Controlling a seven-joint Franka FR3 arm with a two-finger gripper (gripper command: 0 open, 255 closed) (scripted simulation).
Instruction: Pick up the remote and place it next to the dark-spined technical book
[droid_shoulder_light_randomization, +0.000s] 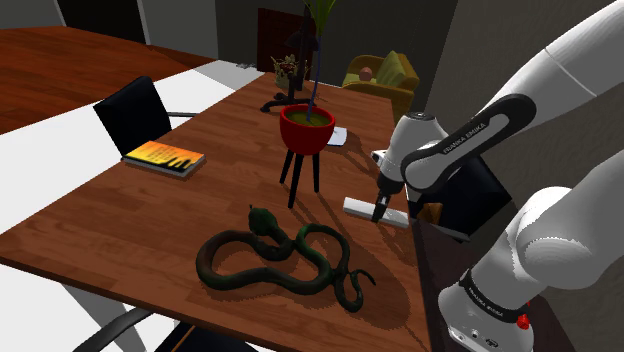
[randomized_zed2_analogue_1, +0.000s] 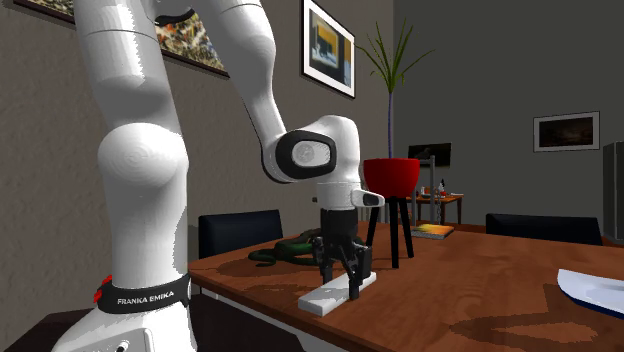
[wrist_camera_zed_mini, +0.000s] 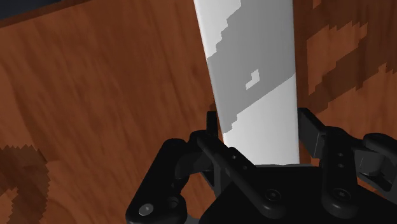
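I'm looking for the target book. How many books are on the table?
1. The orange-covered book lies near the edge of the table at the shoulder view's left, beyond the snake. The planter may hide others.

Low side exterior; wrist over remote (wrist_camera_zed_mini: 254, 76)

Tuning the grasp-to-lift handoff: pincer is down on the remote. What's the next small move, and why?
Probably a short straight lift. The pincer seems shut, fingers flush on both long edges of the white-grey remote, which lies flat on the table. Clearing the wood first avoids dragging it toward the book.
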